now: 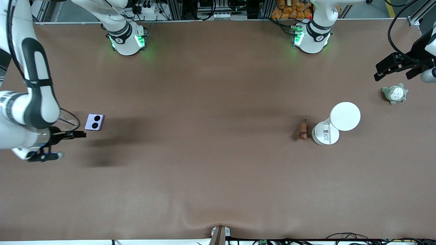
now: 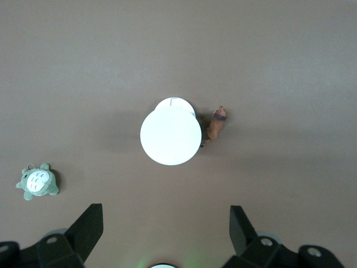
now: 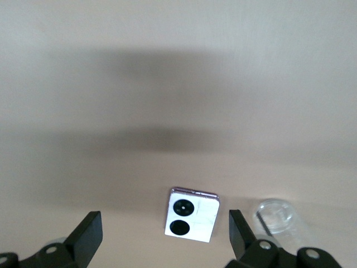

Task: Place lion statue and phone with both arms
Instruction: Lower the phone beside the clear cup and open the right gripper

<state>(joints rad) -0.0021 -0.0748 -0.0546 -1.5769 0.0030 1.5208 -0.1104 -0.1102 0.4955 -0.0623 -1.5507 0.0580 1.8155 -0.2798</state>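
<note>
The lavender phone (image 1: 94, 122) lies flat, camera circles up, toward the right arm's end of the table. My right gripper (image 1: 73, 145) hovers open and empty beside it. In the right wrist view the phone (image 3: 192, 215) shows between the open fingers (image 3: 89, 231), below them and untouched. The small orange-brown lion statue (image 1: 302, 131) lies on the table beside a white round-topped container (image 1: 344, 116). My left gripper (image 1: 391, 75) hangs open and empty high over the left arm's end of the table. The left wrist view shows the lion statue (image 2: 216, 124) and the left gripper (image 2: 165, 223).
A grey-green plush with a white belly (image 1: 395, 93) lies near the left gripper and also shows in the left wrist view (image 2: 38, 182). A clear cup (image 3: 276, 218) lies beside the phone, under the right arm. The white container (image 2: 170, 137) touches or nearly touches the lion.
</note>
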